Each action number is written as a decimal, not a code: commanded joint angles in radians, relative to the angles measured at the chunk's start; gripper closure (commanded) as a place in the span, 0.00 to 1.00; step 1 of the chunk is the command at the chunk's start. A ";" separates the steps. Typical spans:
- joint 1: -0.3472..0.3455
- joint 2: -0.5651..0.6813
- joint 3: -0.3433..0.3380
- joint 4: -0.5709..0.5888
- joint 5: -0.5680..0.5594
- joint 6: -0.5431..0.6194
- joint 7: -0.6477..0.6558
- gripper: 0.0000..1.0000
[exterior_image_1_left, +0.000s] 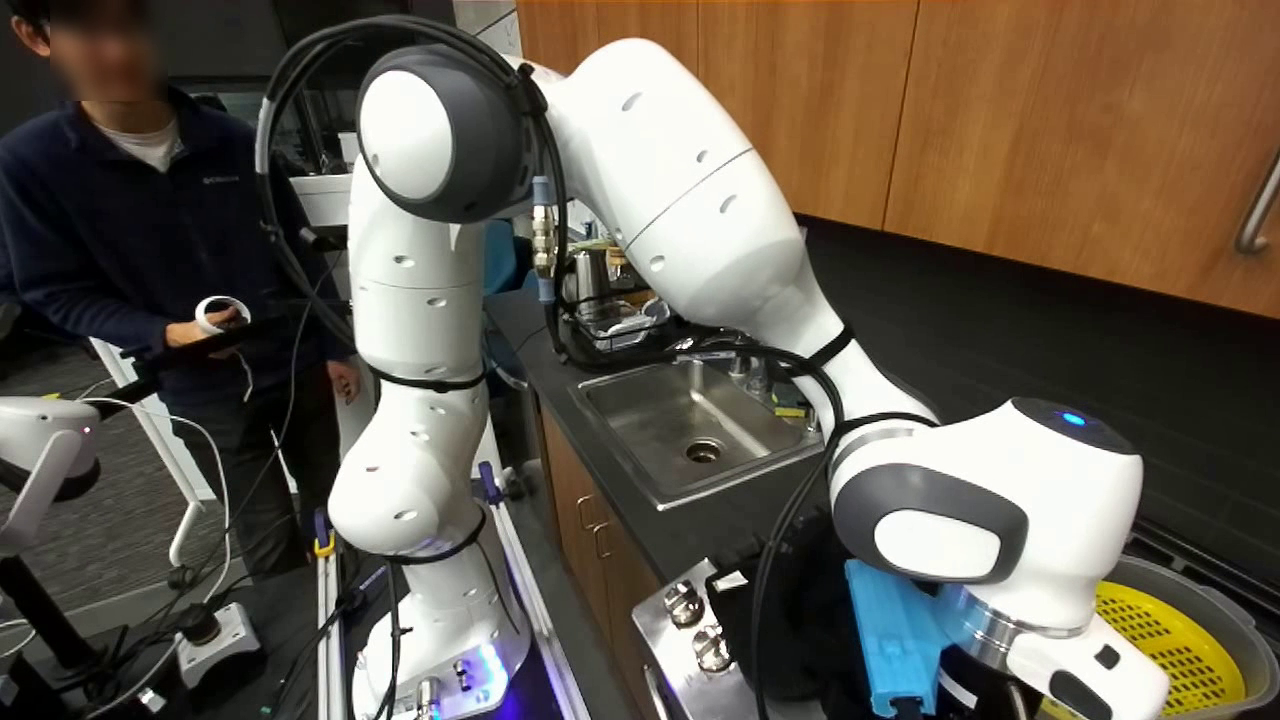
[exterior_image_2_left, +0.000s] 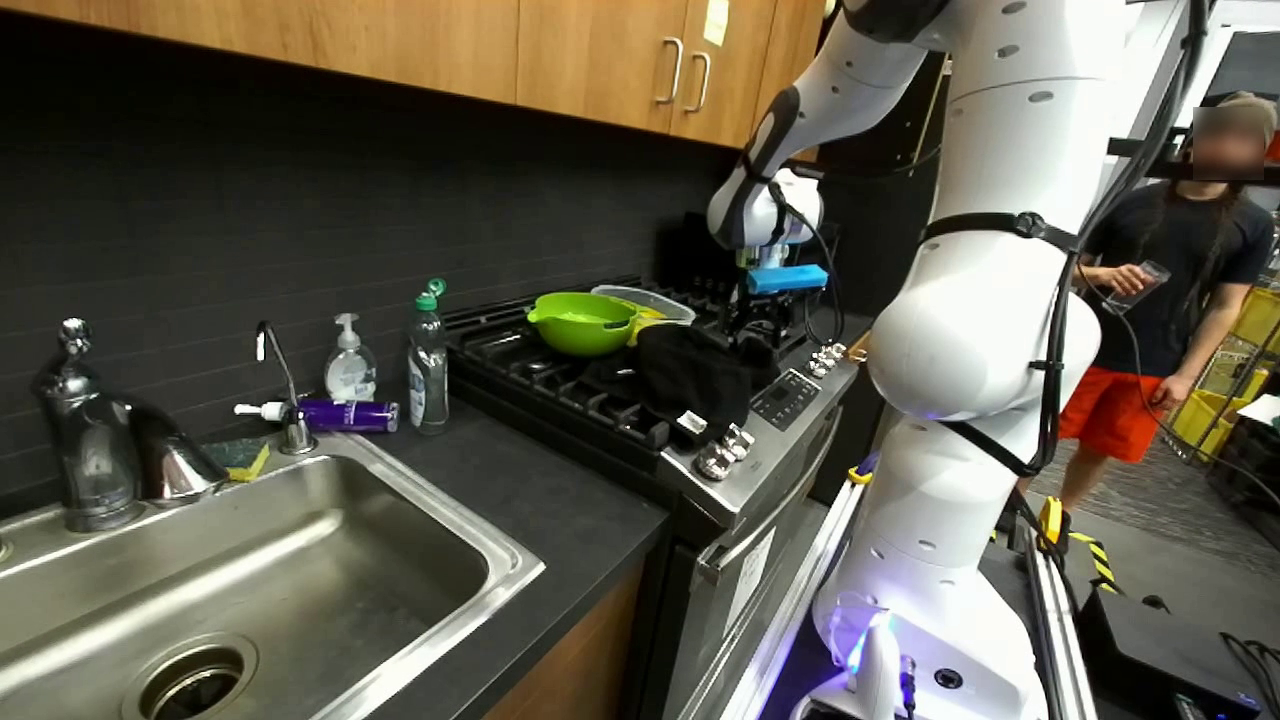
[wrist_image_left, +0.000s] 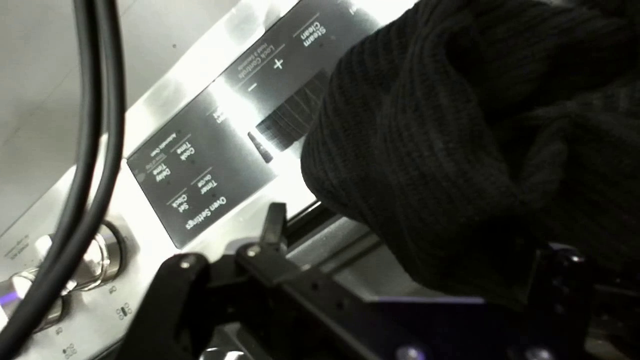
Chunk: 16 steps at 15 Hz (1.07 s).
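Observation:
My gripper (wrist_image_left: 415, 240) is open in the wrist view, its black fingers wide apart. A dark ribbed knit cloth (wrist_image_left: 425, 150) bulges up between and beyond the fingers. The right finger is dark and lies against or very near the cloth; whether it touches cannot be told. The left finger stands apart from it, over the stove's front edge. In an exterior view the gripper (exterior_image_2_left: 757, 325) is low over the stove, at the far end of the black cloth (exterior_image_2_left: 695, 375). The cloth also shows behind the cables in an exterior view (exterior_image_1_left: 815, 620), where the fingertips are out of frame.
A green bowl (exterior_image_2_left: 582, 330) and a pale clear container (exterior_image_2_left: 655, 302) stand on the stove's grates behind the cloth. A yellow colander (exterior_image_1_left: 1160, 640) sits in a grey basin. Metal knobs (exterior_image_2_left: 725, 452) line the stove front. A sink (exterior_image_2_left: 400, 560) and bottles (exterior_image_2_left: 428, 365) are beside it.

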 joint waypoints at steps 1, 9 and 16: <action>0.004 -0.039 -0.005 -0.033 0.002 -0.026 -0.006 0.00; 0.004 -0.005 -0.003 -0.012 0.001 -0.011 0.000 0.26; 0.004 -0.006 -0.003 -0.013 0.001 -0.011 0.000 0.26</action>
